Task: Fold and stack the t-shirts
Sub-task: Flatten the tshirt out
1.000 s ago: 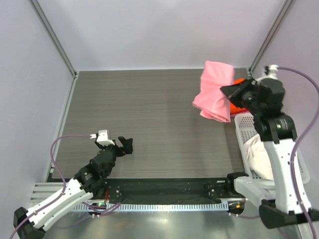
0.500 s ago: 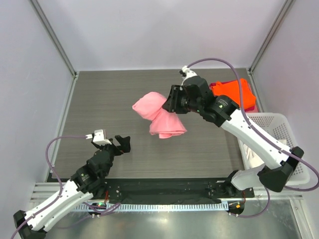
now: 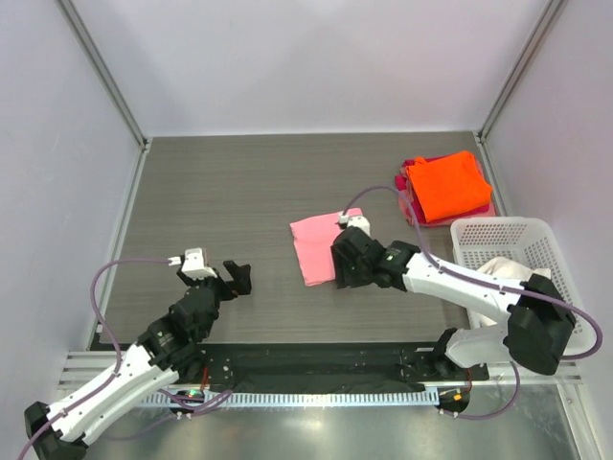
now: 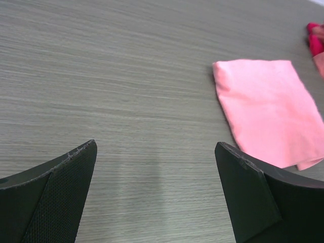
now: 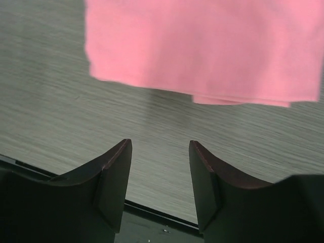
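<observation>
A folded light pink t-shirt [image 3: 314,247] [image 4: 266,109] [image 5: 202,45] lies flat in the middle of the table. My right gripper [image 3: 338,266] [image 5: 159,143] hovers low at the shirt's front edge, open, with only bare table between its fingers. At the back right, a bright orange t-shirt [image 3: 445,184] rests folded on a magenta-red one [image 3: 410,205] [image 4: 315,43]. A cream-white t-shirt [image 3: 498,275] sits bunched in the basket. My left gripper [image 3: 238,278] [image 4: 156,144] is wide open over bare table, left of the pink shirt and apart from it.
A white lattice basket [image 3: 498,230] stands at the right edge, just in front of the orange stack. A black rail [image 3: 316,359] runs along the table's near edge. Pale walls close in the left, back and right sides.
The right arm swung the pink shirt from above the basket corner to the table's middle and released it; it now lies flat. The left arm has stayed put.
</observation>
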### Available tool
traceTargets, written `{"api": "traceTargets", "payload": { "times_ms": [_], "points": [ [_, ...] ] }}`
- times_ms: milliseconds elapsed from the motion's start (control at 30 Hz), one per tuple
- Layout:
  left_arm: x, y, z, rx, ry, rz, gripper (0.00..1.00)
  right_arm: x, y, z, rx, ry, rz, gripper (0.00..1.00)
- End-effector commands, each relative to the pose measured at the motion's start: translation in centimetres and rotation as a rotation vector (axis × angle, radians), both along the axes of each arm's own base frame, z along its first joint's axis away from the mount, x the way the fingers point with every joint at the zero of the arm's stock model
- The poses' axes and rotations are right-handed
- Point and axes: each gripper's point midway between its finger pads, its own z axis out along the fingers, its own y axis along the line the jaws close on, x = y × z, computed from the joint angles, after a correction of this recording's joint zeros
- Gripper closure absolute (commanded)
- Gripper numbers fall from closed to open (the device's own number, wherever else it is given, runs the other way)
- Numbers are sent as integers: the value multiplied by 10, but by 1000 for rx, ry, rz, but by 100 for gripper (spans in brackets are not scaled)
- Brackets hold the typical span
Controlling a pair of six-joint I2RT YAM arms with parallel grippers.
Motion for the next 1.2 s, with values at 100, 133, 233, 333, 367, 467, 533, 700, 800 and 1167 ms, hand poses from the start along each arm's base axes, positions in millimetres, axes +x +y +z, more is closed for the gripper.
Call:
{"api": "traceTargets", "payload": {
  "times_ms": [100,133,233,333,367,467,533,700,800,1167],
  "points": [
    [8,-8,20,-11,-12,0,1,14,67,7,5,-106,136,46],
    [8,-7,19,-7,-10,3,0,17,73,-5,-24,-95,151,49],
    [6,1,17,-4,5,44,0,26,91,-15,-45,-91,159,46],
    [4,16,19,-22,5,119,0,37,103,-16,-43,-109,149,43],
    [4,19,20,-30,1,131,0,40,108,-21,-51,-105,149,42],
    [2,19,21,-53,-13,126,0,46,115,-31,-72,-96,157,42],
    [1,20,22,-62,-21,125,0,48,118,-37,-85,-92,157,43],
    [1,20,22,-64,-22,124,0,53,113,-58,-149,-79,130,51],
    [2,18,21,-59,-15,122,0,53,111,-65,-171,-73,126,72],
    [2,19,20,-48,-9,127,0,52,184,113,195,-212,271,99]
  ]
}}
